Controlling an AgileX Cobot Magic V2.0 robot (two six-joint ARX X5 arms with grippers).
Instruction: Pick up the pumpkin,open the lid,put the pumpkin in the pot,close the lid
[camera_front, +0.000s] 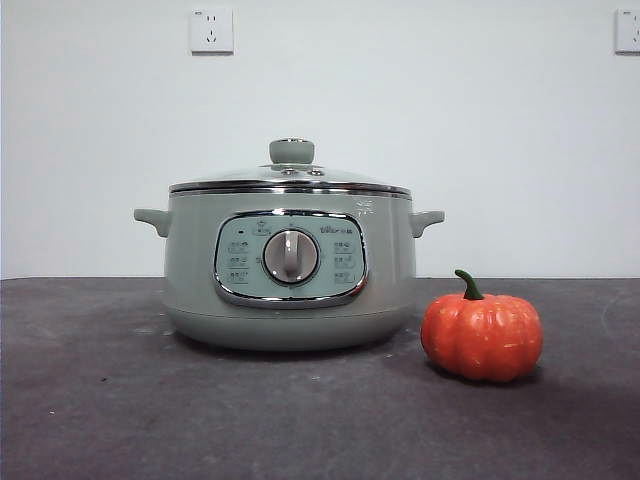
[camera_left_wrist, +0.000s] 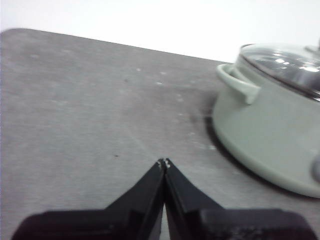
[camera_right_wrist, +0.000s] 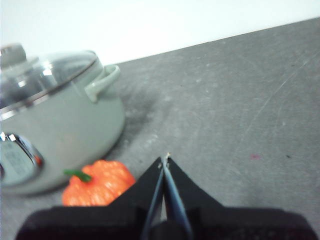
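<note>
Pot (camera_front: 289, 268) stands on the dark grey table (camera_front: 90, 400), roughly mid-table, well in from the front edge, control panel and dial (camera_front: 291, 257) facing the front camera. Lid (camera_front: 290, 180) is seated on the pot rim, knob (camera_front: 291, 151) upright at centre. 2 side handles visible, 1 on each side.

Pumpkin (camera_front: 482, 334) sits on the table just beside the pot's base, toward the table's right side as the front camera sees it, slightly nearer the front edge than the pot. Upright, green stem up. A narrow gap shows between it and the pot; not touching.

Left gripper (camera_left_wrist: 164, 162): jaws clenched tip to tip, nothing between them, over bare table near the pot's handle side. Apart from the pot.

Right gripper (camera_right_wrist: 165, 159): jaws also pressed together, empty, over the table close to the pumpkin on the pot's other side. No contact with the pumpkin.

2 wall sockets (camera_front: 211, 30) on the white wall behind.
</note>
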